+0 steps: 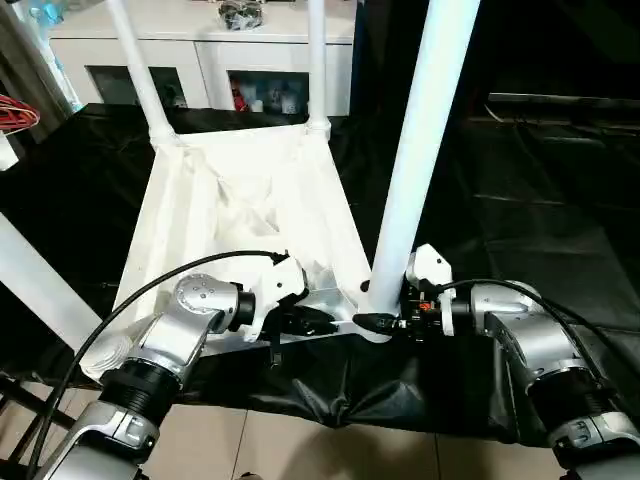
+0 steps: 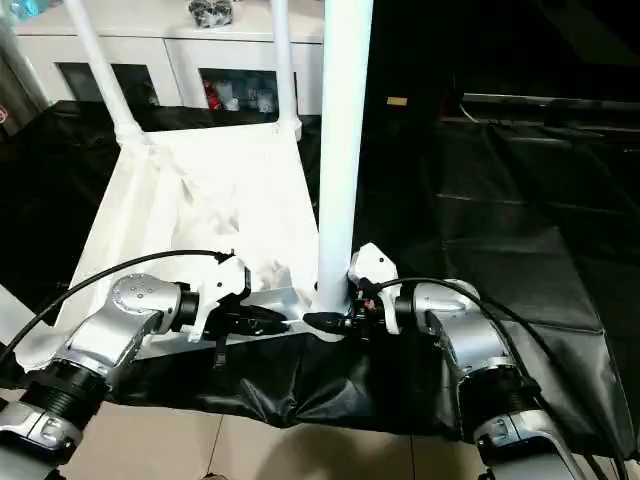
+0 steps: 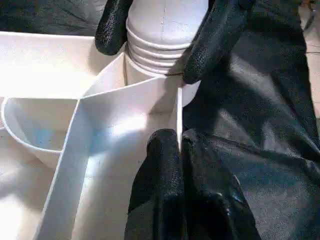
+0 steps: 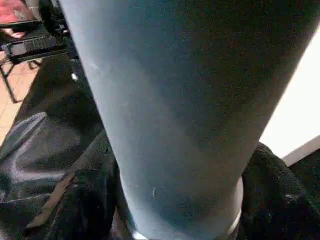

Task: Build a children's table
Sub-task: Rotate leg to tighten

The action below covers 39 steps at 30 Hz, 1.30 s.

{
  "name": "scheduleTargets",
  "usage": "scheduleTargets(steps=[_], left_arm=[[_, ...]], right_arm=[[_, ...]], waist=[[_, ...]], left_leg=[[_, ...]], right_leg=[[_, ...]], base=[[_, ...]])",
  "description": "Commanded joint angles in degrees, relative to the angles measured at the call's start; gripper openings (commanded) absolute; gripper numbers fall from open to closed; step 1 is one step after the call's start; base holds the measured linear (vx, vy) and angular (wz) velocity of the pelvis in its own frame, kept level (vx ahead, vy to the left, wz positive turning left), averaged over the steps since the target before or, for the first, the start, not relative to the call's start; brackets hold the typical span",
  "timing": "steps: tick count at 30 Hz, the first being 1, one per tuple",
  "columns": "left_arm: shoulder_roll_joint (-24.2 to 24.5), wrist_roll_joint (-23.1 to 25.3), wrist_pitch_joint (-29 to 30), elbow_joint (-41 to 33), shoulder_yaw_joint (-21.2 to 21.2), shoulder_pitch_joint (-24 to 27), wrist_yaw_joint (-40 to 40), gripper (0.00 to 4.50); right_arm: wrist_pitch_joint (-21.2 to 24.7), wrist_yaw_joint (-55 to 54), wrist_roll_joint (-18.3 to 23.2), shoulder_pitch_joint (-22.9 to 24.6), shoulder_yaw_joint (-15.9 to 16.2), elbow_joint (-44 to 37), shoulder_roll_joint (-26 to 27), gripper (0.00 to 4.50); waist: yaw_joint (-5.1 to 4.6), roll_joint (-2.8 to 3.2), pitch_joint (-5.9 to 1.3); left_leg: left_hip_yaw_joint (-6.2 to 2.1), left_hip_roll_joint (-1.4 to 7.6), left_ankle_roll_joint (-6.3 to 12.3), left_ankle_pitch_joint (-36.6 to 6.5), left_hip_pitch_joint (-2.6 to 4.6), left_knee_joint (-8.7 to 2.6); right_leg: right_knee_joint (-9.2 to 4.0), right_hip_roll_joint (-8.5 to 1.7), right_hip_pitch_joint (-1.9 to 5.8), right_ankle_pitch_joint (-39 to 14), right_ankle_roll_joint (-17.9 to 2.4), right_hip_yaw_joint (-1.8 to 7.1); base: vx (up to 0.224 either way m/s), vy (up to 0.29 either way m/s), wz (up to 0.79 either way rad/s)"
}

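My right tool [image 1: 385, 321] is closed around the base of the near leg [image 1: 420, 130], just above where its ribbed end sits in the corner socket [image 3: 150, 60]; the left wrist view shows its two black fingers [image 3: 215, 40] on either side of the tube. My left tool [image 1: 318, 322] is pinched shut on the thin edge wall of the tabletop [image 1: 250, 210] right beside that socket, holding the corner down.

The tabletop lies upside down on the black-draped table [image 1: 520, 200], ribs up, its near edge at the table's front edge. Two far legs [image 1: 140, 70] stand upright in the far corner sockets, and another white tube [image 1: 30, 280] slants across at my left.

The ribs at the leg's end show above the socket rim, so I judge the leg is not fully seated. If I push or twist off-axis, it could jam crooked or lever the corner up. My left grip holds only a narrow wall, so it could slip, and the tabletop could then slide off the table's near edge.

The ribbed cells of the underside, seen near my left tool, hold nothing. Behind, a white cabinet [image 1: 200, 50] has small items behind its glass doors, too indistinct to name.
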Motion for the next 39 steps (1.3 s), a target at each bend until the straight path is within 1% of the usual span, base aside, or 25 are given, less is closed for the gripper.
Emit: scheduleTargets(steps=[1,2,3,4,5,6,7,8,9,10,11,12,14,16,17,19,20,24,26,27,30,32,36,37,39], left_arm=[[-1.91,0.92,1.55,0.78,0.82,-1.43,4.84,0.0],[-1.91,0.92,1.55,0.78,0.82,-1.43,4.84,0.0],[-2.54,1.24,2.04,1.15,0.9,-1.75,6.15,0.0],[-3.71,1.64,2.54,1.82,0.99,-2.31,8.09,0.0],[-5.07,2.15,3.08,2.6,0.98,-2.98,10.23,0.0],[-5.07,2.15,3.08,2.6,0.98,-2.98,10.23,0.0],[-7.22,2.8,3.78,3.77,0.94,-3.92,13.4,0.0],[-8.2,3.08,4.12,4.3,0.89,-4.35,14.92,0.0],[-11.31,3.98,4.94,5.97,0.82,-5.67,19.66,0.0],[-11.31,3.98,4.94,5.97,0.82,-5.67,19.66,0.0],[-12.43,4.21,5.21,6.62,0.87,-6.19,21.29,0.0],[-13.27,4.37,5.27,7.12,0.9,-6.59,22.44,0.0],[-14.74,4.74,4.35,7.77,0.51,-7.37,23.6,0.0],[-14.73,4.55,4.14,7.38,0.61,-7.3,23.15,0.0],[-14.37,4.28,3.67,6.73,0.5,-7.03,21.91,0.0],[-13.61,4.12,2.62,5.82,0.4,-6.35,20.09,0.0],[-13.14,3.88,2.44,5.24,0.36,-5.88,18.99,0.0],[-11.64,2.95,1.21,3.61,0.1,-4.49,15.75,0.0],[-10.13,2.09,0.59,2.16,0.04,-3.37,12.98,0.0],[-8.51,1.32,0.46,0.84,0.04,-2.46,10.23,0.0],[-6.31,1.0,-0.21,-0.26,-0.05,-1.67,7.28,0.0],[-4.71,0.68,-0.35,-0.62,0.27,-1.34,5.3,0.0],[-2.69,0.25,-0.47,-1.04,0.5,-1.0,2.55,0.0],[-2.29,0.19,-0.48,-1.21,0.52,-0.9,1.95,0.0],[-0.83,-0.11,-0.8,-1.5,0.67,-0.65,0.7,0.0]], right_arm=[[0.65,-7.52,-0.81,0.26,-1.14,1.82,3.35,2.72],[0.65,-7.52,-0.81,0.26,-1.14,1.82,3.35,2.72],[0.69,-10.65,-1.23,0.0,-1.76,2.75,4.53,2.72],[0.41,-15.0,-2.11,-0.37,-2.26,4.16,6.15,2.72],[0.54,-19.31,-2.85,-0.81,-2.72,5.63,7.92,2.72],[0.54,-19.31,-2.85,-0.81,-2.72,5.63,7.92,2.72],[0.94,-24.53,-3.59,-1.41,-3.11,7.11,10.43,2.72],[1.18,-26.95,-3.9,-1.68,-3.26,7.75,11.6,2.72],[1.74,-32.88,-4.68,-2.65,-3.3,8.93,15.21,2.72],[1.74,-32.88,-4.68,-2.65,-3.3,8.93,15.21,2.72],[1.88,-34.99,-5.03,-3.14,-3.29,9.4,16.49,2.72],[1.85,-36.63,-5.43,-3.67,-3.26,9.93,17.49,2.72],[0.37,-37.11,-5.67,-4.78,-2.86,10.86,19.6,2.72],[-0.21,-35.03,-4.89,-4.59,-2.92,10.12,19.69,2.72],[-0.02,-32.9,-3.81,-4.33,-3.23,9.34,19.41,3.41],[0.85,-30.12,-2.32,-3.94,-3.93,8.44,18.59,3.41],[1.11,-29.1,-1.98,-3.71,-4.16,7.96,17.89,3.62],[1.73,-26.06,-1.2,-3.14,-4.24,6.75,15.42,3.89],[2.19,-22.43,-1.0,-2.64,-3.81,5.79,12.71,4.11],[2.34,-18.2,-0.94,-2.01,-3.19,4.57,9.88,4.11],[1.7,-12.86,-0.74,-1.12,-2.6,2.57,6.46,4.39],[2.3,-7.91,0.25,-0.43,-2.22,0.75,3.82,4.39],[2.52,-3.52,1.02,-0.27,-2.15,-0.46,1.47,4.39],[2.52,-2.7,1.13,-0.27,-2.14,-0.68,1.06,4.14],[2.5,-0.84,1.85,-0.49,-1.93,-1.32,-0.38,4.06]], waist=[[-0.07,-0.96,-3.59],[-0.24,-0.92,-3.51],[-0.54,-1.0,-3.37],[-0.65,-1.05,-3.31],[-0.92,-1.16,-3.3],[-1.07,-1.04,-3.16],[-1.39,-0.95,-3.18],[-1.61,-1.02,-3.15],[-1.91,-0.78,-3.09],[-2.21,-0.96,-3.1],[-2.11,-0.96,-3.26],[-2.16,-1.01,-3.27],[-2.25,-1.03,-3.35],[-2.11,-1.04,-3.46],[-2.06,-1.11,-3.51],[-2.01,-1.08,-3.56],[-1.98,-1.17,-3.58],[-1.79,-1.11,-3.75],[-1.65,-1.06,-3.82],[-1.32,-1.1,-3.93],[-1.0,-0.94,-4.01],[-0.63,-0.82,-3.82],[-0.34,-0.76,-3.77],[-0.14,-0.72,-3.76],[0.03,-0.73,-3.82]], left_leg=[[-0.47,2.2,2.89,-15.08,0.46,-4.17],[-0.47,2.19,2.62,-15.34,0.45,-4.21],[-0.63,2.0,1.7,-16.95,0.5,-4.36],[-0.78,1.97,1.37,-17.48,0.48,-4.44],[-0.79,1.97,0.92,-18.17,0.62,-4.47],[-0.74,1.9,0.72,-18.93,0.77,-4.46],[-1.01,1.82,0.28,-20.2,0.77,-4.54],[-0.91,1.72,0.19,-20.2,0.66,-4.48],[-1.05,1.69,-0.3,-20.92,0.82,-4.51],[-1.13,1.59,-0.53,-20.97,0.75,-4.5],[-1.09,1.59,-0.17,-21.17,0.94,-4.45],[-1.1,1.59,-0.02,-21.07,0.86,-4.44],[-1.01,1.57,0.65,-20.44,0.58,-4.5],[-0.93,1.71,1.15,-20.03,0.63,-4.46],[-0.91,1.76,1.53,-19.31,0.46,-4.53],[-0.81,1.78,2.03,-18.86,0.4,-4.48],[-0.79,1.81,2.4,-18.34,0.33,-4.48],[-0.61,1.9,3.15,-16.0,0.3,-4.31],[-0.54,1.89,3.73,-14.83,0.33,-4.2],[-0.56,1.98,4.19,-13.88,0.28,-4.1],[-0.34,2.12,5.29,-12.05,0.22,-3.96],[-0.35,2.18,5.13,-12.7,0.3,-4.06],[-0.34,2.32,4.2,-14.38,0.51,-4.22],[-0.36,2.33,3.81,-14.72,0.64,-4.23],[-0.4,2.31,3.51,-14.38,0.56,-4.22]], right_leg=[[-4.65,-3.03,2.72,-18.04,-12.78,2.44],[-4.73,-3.07,2.6,-18.71,-12.74,2.48],[-5.1,-3.09,2.57,-22.28,-11.54,2.35],[-5.15,-3.05,2.69,-23.41,-10.98,2.25],[-5.31,-3.06,2.46,-24.88,-10.24,2.27],[-5.52,-3.01,2.16,-25.93,-10.05,2.31],[-5.67,-3.09,2.41,-27.84,-9.39,2.12],[-5.79,-3.03,2.31,-28.23,-9.01,2.17],[-5.96,-3.07,2.11,-29.34,-8.62,2.12],[-6.1,-3.09,2.16,-30.31,-8.03,2.03],[-6.3,-3.04,2.04,-30.3,-7.62,2.04],[-6.25,-3.05,2.03,-29.75,-7.77,2.07],[-6.14,-2.98,2.17,-27.33,-8.41,2.08],[-5.95,-2.99,2.21,-25.31,-9.11,2.2],[-5.75,-2.95,2.39,-23.53,-9.63,2.22],[-5.56,-2.94,2.52,-21.64,-10.44,2.27],[-5.44,-2.93,2.62,-20.58,-10.8,2.29],[-5.09,-3.05,2.86,-17.25,-12.19,2.38],[-4.99,-3.02,2.94,-16.1,-12.69,2.34],[-4.81,-3.04,3.21,-14.65,-12.98,2.3],[-4.34,-2.9,3.12,-10.75,-14.07,2.37],[-4.41,-2.81,3.18,-11.81,-14.32,2.18],[-4.58,-2.87,2.97,-14.26,-14.01,2.28],[-4.64,-2.9,2.91,-14.96,-13.86,2.29],[-4.52,-2.97,2.99,-14.67,-13.84,2.31]], base=[[0.0,0.0,0.0],[0.0,0.0,0.0],[0.0,0.0,0.0],[0.0,0.0,0.0],[0.0,0.0,0.0],[0.0,0.0,0.0],[0.0,0.0,0.0],[0.0,0.0,0.0],[0.0,0.0,0.0],[0.0,0.0,0.0],[0.0,0.0,0.0],[0.0,0.0,0.0],[0.0,0.0,0.0],[0.0,0.0,0.0],[0.0,0.0,0.0],[0.0,0.0,0.0],[0.0,0.0,0.0],[0.0,0.0,0.0],[0.0,0.0,0.0],[0.0,0.0,0.0],[0.0,0.0,0.0],[0.0,0.0,0.0],[0.0,0.0,0.0],[0.0,0.0,0.0],[0.0,0.0,0.0]])
